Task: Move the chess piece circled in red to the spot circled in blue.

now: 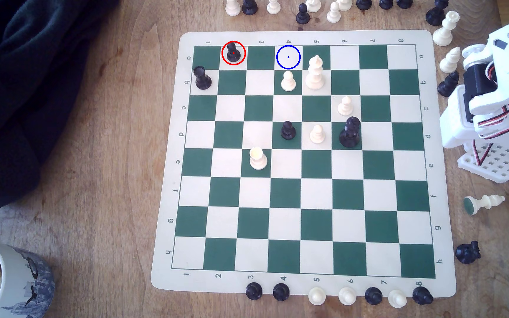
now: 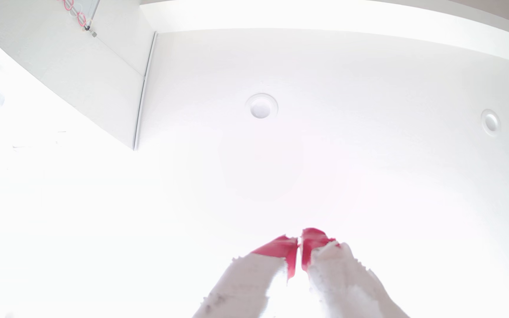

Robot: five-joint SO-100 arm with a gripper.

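Not yet begun: the gripper [image 2: 299, 241], closed and empty, must reach the pawn [image 1: 233, 53] at the board's [image 1: 167, 171] far edge.

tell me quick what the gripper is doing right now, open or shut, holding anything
gripper: shut, red-tipped fingers together with nothing between them, pointing up at the ceiling; the black pawn sits untouched in its red ring.

Black pawn [image 1: 233, 53] — glossy plastic. Board mat [image 1: 167, 214] — matt, smooth, cream with green squares. Bench [image 1: 94, 153] — worn wood, visible grain. Mug [image 1: 11, 278] — glazed, shiny. Dark cloth [image 1: 26, 76] — soft, matt. Tool [image 2: 299, 241] — red tips, white rough-textured plastic fingers [image 2: 247, 281].
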